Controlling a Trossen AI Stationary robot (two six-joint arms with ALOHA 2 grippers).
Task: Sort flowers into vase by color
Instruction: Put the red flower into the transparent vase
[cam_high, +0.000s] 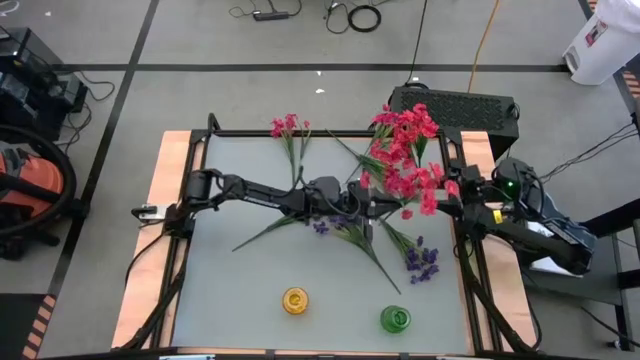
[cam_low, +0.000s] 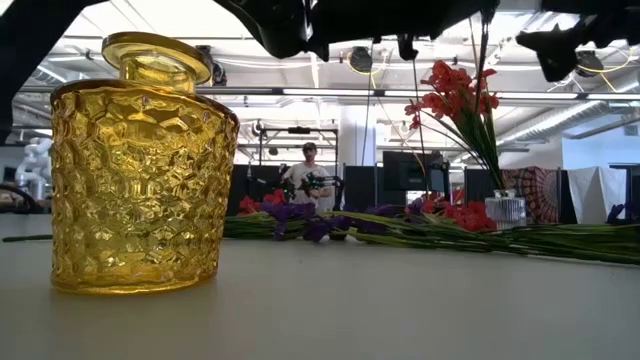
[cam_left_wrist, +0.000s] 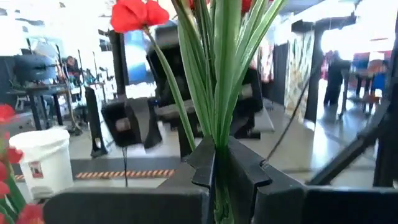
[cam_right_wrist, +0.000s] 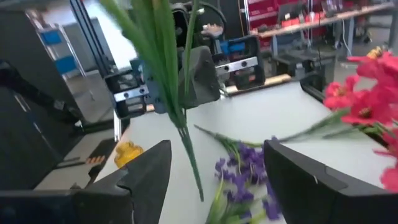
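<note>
Overhead, the left gripper (cam_high: 352, 192) sits mid-bench, clamped tight on a bunch of red flowers (cam_high: 405, 150) reaching toward one o'clock. The right gripper (cam_high: 462, 200), at three o'clock, hangs partly open and empty. Purple flowers (cam_high: 422, 262) lie at five o'clock; the yellow vase (cam_high: 295, 300) and green vase (cam_high: 395, 319) stand at six. Keep the stems vertical, aimed squarely at a vase mouth. No writing is readable.
</note>
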